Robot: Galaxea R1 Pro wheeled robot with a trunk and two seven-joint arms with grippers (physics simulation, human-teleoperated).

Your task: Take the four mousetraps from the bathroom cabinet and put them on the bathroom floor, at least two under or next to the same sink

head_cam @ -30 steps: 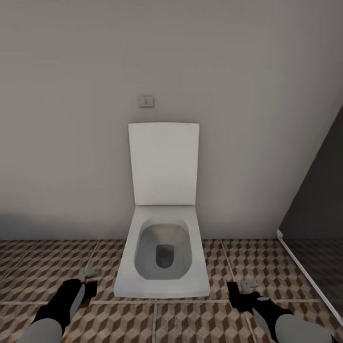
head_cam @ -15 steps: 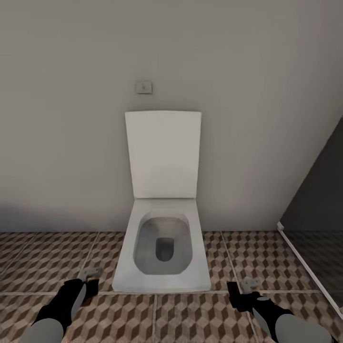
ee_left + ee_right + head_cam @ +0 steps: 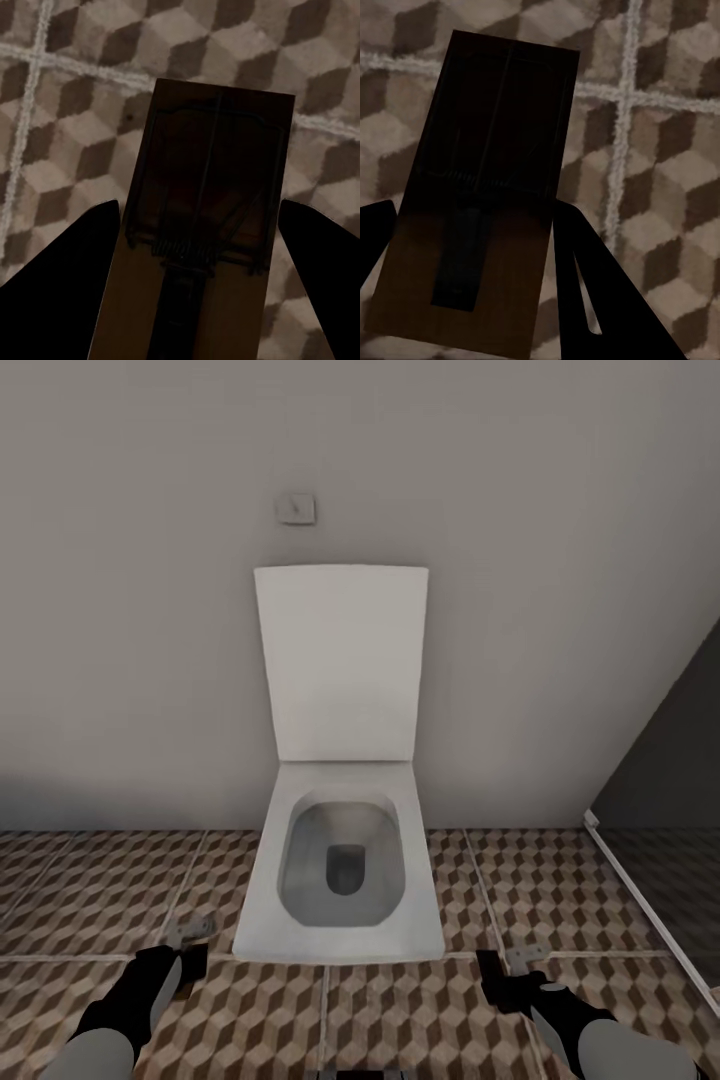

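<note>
Robot faces a white toilet (image 3: 340, 860) with its lid (image 3: 342, 665) up against a plain grey wall (image 3: 120, 610); small flush plate (image 3: 296, 508) on the wall at 12 o'clock above the lid. The bathroom floor (image 3: 90, 890) (cube-pattern tiles, pale grout) runs under everything; dark see-through glass panel stands at 3 o'clock on a white strip.

Left gripper (image 3: 190, 945) low at 8 o'clock in the head view, fingers (image 3: 60, 270) set apart on either side of a mousetrap (image 3: 206, 240), which lies between them, wooden board with dark wire and spring, hanging above the tiles. In the head view it shows as a dark slab (image 3: 192, 963) just past the wrist.

Right gripper (image 3: 510, 965) at 4 o'clock, same arrangement: second mousetrap (image 3: 484, 202) between its fingers (image 3: 600, 300), over a grout crossing. Fingers look closed onto the board edges on both sides. Each trap is clear of the toilet base, one either side of it.
</note>
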